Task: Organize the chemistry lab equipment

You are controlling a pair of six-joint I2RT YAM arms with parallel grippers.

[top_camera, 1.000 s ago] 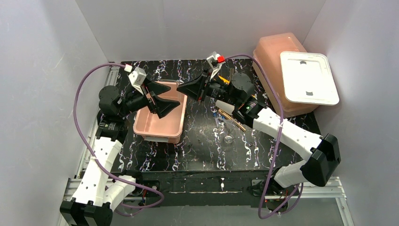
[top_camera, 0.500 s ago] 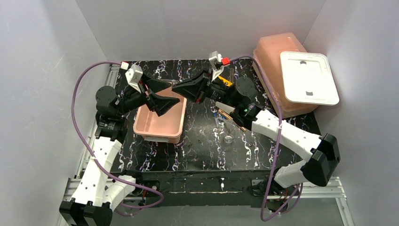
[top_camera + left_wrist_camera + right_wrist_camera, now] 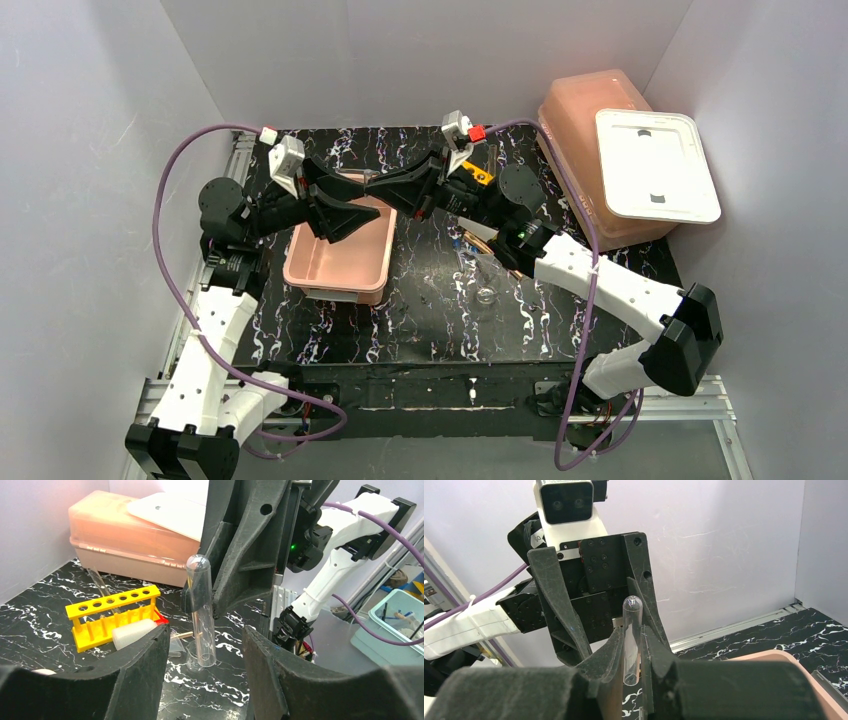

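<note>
Two grippers: nose to nose above the far right corner of the open pink tub [image 3: 335, 262] — tips almost meeting.
Right gripper [image 3: 631, 645]: clamped onto a clear test tube [image 3: 199, 600], pinching it around mid-length. The tube stands upright with its rounded end on top.
Left gripper [image 3: 205, 632]: fingers [image 3: 145, 665] about half open and closing, nothing in them.
Tube against the left fingers: from the left wrist it sits dead centre in the gap, with space showing on both sides — it touches neither pad. Whether it is truly between the tips or just ahead of them, I can't tell.
Yellow tube rack [image 3: 111, 611]: standing on the table to the right of the tub, toward the far side, six holes facing up.
White bottle [image 3: 131, 633]: also right of the tub, tipped on its side, a bit of red at one end.
Brown rods [image 3: 497, 258]: lying on the table right of the tub, partly under the right arm.
Small clear glassware [image 3: 486, 296]: right of the tub, level with the tub's near end.
</note>
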